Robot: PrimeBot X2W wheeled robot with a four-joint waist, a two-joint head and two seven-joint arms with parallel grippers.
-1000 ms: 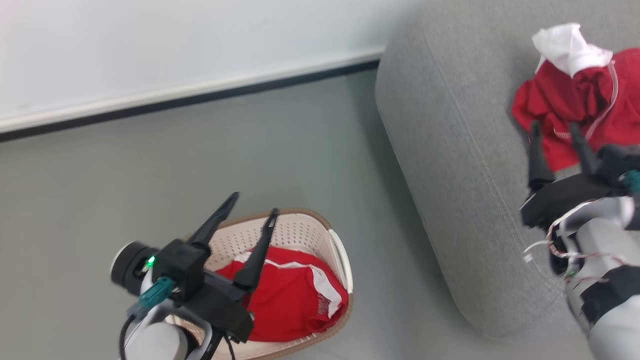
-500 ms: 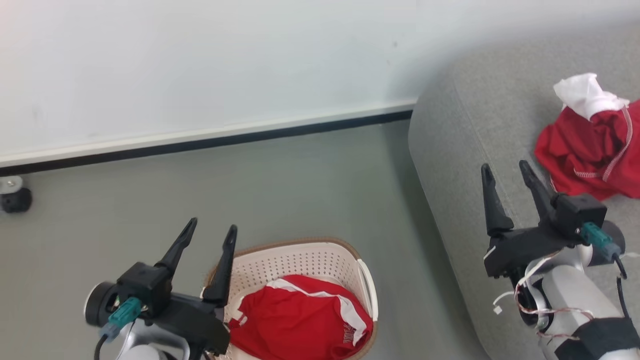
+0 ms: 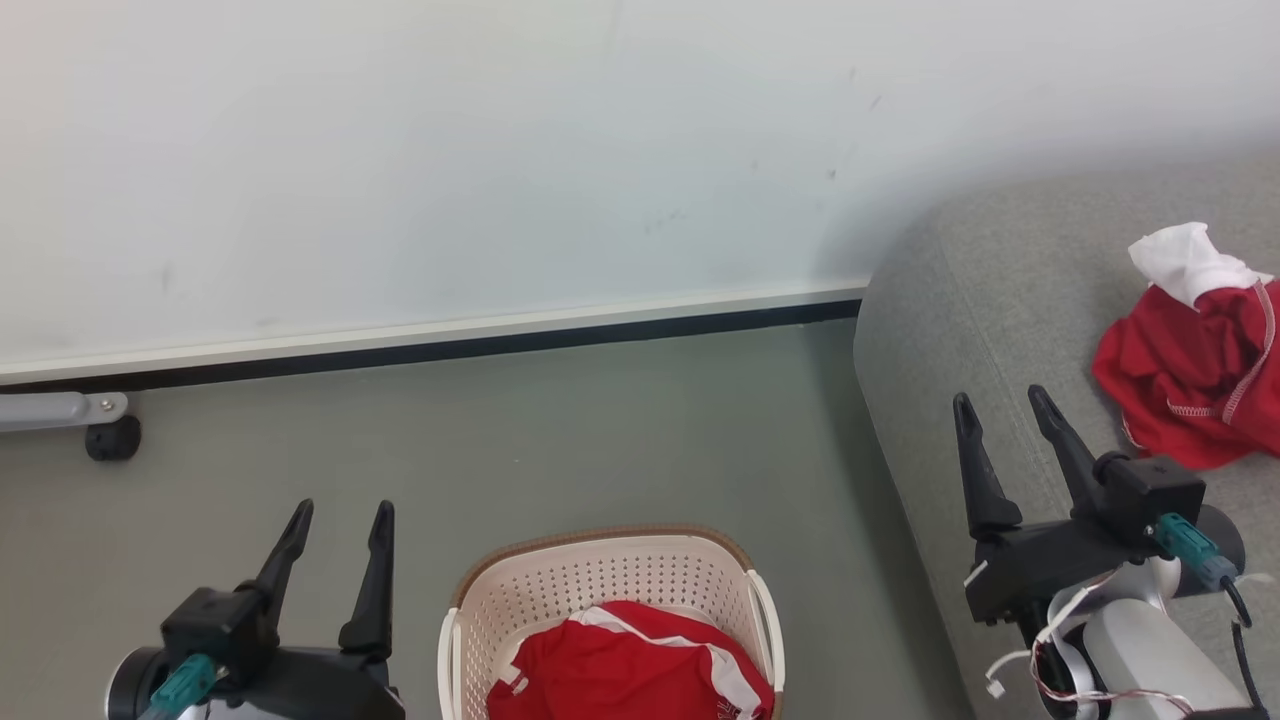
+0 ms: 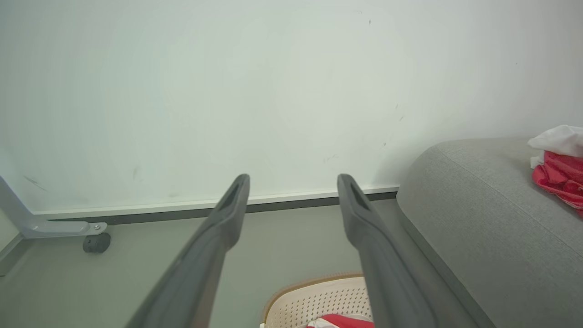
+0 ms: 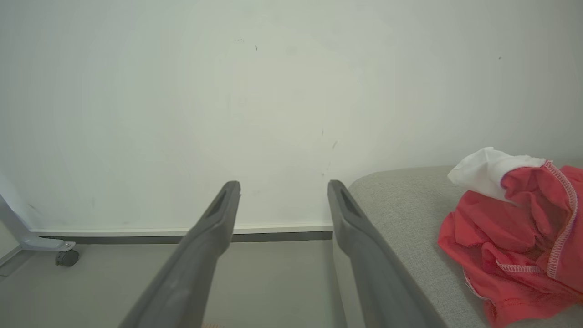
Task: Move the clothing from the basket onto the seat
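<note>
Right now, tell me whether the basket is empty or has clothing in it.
Not empty. A red garment with white stripes lies inside the basket; its near part is out of frame, so cannot tell what else.

Bare indoor room, furnished in part like a home

A plain white wall (image 3: 500, 150) is met by a pale skirting (image 3: 450, 335) over a dark strip, and a smooth grey floor (image 3: 600, 430) is laid below. A grey upholstered seat (image 3: 980, 300) is set by the wall with red clothing (image 3: 1180, 400) heaped on it, and a holed plastic basket (image 3: 600, 575) is stood on the floor, as in a living room. A grey metal leg (image 3: 50, 410) on a black castor (image 3: 112, 440) is seen by the wall, as on lab or office equipment.
</note>
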